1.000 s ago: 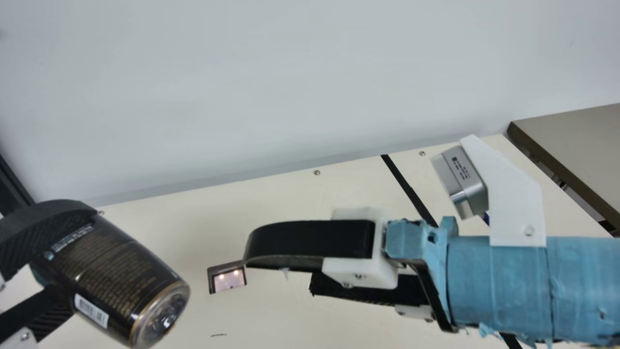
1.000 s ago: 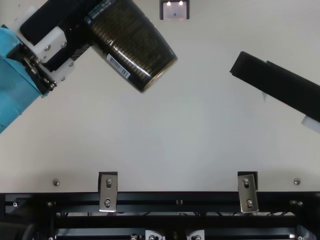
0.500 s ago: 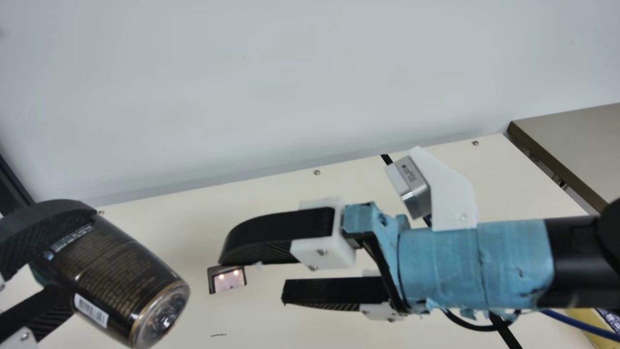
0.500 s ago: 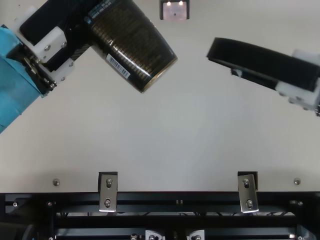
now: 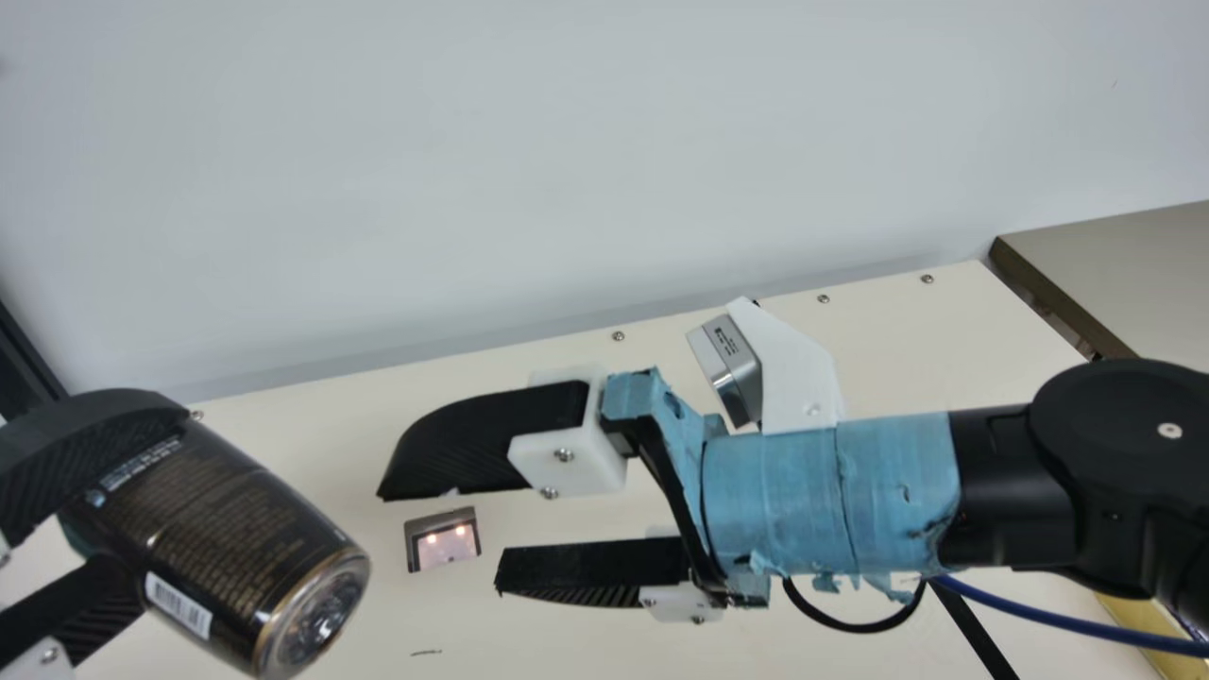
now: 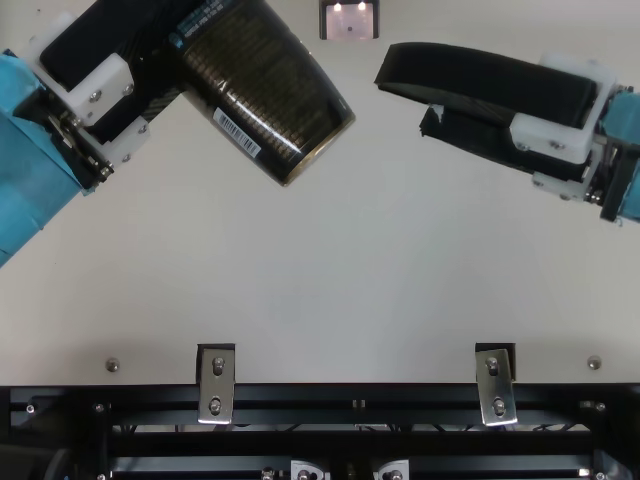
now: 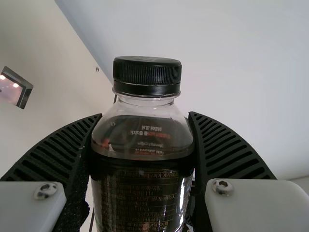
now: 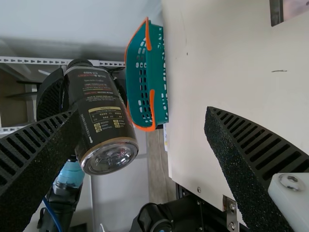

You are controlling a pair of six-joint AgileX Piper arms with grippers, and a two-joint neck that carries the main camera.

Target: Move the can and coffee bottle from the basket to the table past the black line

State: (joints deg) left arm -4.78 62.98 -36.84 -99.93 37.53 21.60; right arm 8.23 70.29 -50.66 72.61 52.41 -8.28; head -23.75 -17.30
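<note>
One coffee bottle (image 5: pixel 227 529) is noted, main view, eight o'clock. Two grippers (image 5: pixel 439 541), one basket (image 8: pixel 158 72) are counted. Two brackets (image 6: pixel 496 388) are logged, top view, four and seven o'clock.

the table (image 5: pixel 548 642) is crossed by a black line (image 5: pixel 973 628); a small shiny panel (image 5: pixel 450 547) is seen on it, and a basket (image 8: pixel 158 79) at its edge.
</note>
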